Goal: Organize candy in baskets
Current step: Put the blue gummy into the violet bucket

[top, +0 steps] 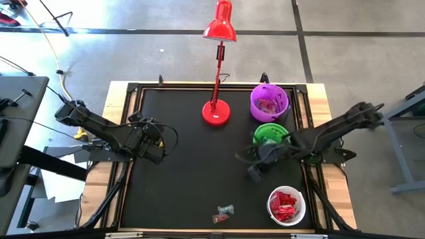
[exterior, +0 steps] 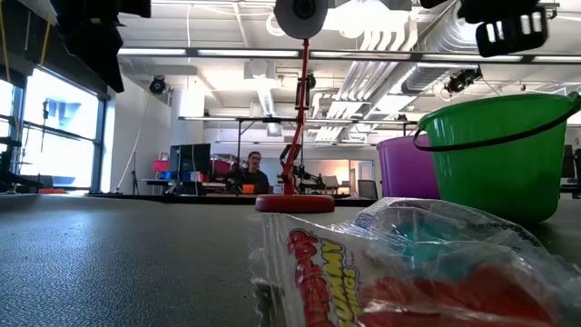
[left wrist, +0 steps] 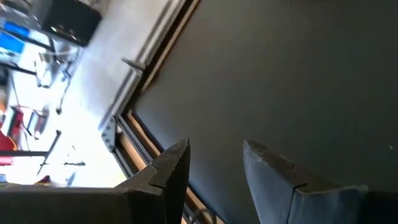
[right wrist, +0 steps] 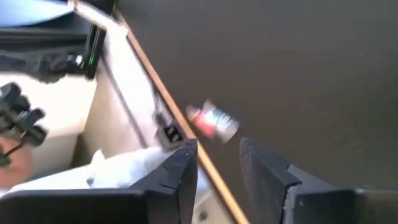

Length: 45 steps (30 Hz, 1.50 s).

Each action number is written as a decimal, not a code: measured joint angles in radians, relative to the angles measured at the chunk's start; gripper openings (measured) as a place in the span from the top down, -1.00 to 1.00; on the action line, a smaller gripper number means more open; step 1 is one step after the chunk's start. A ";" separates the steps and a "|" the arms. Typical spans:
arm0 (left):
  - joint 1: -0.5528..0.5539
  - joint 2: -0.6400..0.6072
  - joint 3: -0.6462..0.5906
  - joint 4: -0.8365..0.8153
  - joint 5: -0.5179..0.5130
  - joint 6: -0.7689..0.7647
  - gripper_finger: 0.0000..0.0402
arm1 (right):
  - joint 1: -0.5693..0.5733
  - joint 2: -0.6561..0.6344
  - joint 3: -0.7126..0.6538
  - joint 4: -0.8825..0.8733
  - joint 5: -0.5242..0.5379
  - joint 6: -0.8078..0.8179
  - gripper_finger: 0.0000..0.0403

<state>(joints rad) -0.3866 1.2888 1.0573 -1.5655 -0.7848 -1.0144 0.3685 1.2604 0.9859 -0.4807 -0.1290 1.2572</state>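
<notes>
Right gripper (top: 255,174) hovers above the dark desk (top: 186,166), just near of the green basket (top: 269,133), jaws parted, nothing between them. Left gripper (top: 159,151) waits at the desk's left side, jaws apart, empty. Purple basket (top: 268,101) holds candy; white basket (top: 286,206) holds red candy. Two loose candies (top: 224,214) lie at the near edge.

purple basket (top: 268,102): upright at the far right of my surface, pink-red candy inside
green basket (top: 270,133): upright, just in front of the purple one, contents hidden from me
white basket (top: 287,206): upright at the near right, filled with red candy (top: 284,204)
loose candy (top: 224,213): two wrapped sweets on the mat near the front edge, left of the white basket, one silvery, one reddish
</notes>
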 joint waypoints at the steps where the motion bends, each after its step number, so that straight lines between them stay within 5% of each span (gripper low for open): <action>1: 0.000 0.000 0.000 -0.001 0.014 -0.002 0.32 | 0.015 0.023 0.000 0.026 -0.016 0.023 0.44; 9: -0.016 0.000 0.000 0.000 0.044 -0.004 0.32 | 0.134 0.254 0.015 0.427 -0.077 0.169 0.49; 12: -0.040 0.000 0.000 0.002 0.043 -0.004 0.32 | 0.164 0.352 0.112 0.453 -0.078 0.140 0.49; 27: -0.199 0.000 0.000 0.019 0.041 -0.005 0.32 | 0.186 0.635 0.777 -0.337 0.200 -0.375 0.49; 38: -0.318 0.000 0.000 0.018 0.043 -0.109 0.32 | 0.210 0.727 0.800 -0.434 0.191 -0.708 0.49; 45: -0.390 0.000 0.000 0.019 0.049 -0.190 0.32 | 0.210 0.805 0.799 -0.432 0.184 -0.734 0.49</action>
<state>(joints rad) -0.7762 1.2888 1.0573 -1.5468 -0.7361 -1.2040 0.5787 2.0651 1.7847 -0.9129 0.0551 0.5228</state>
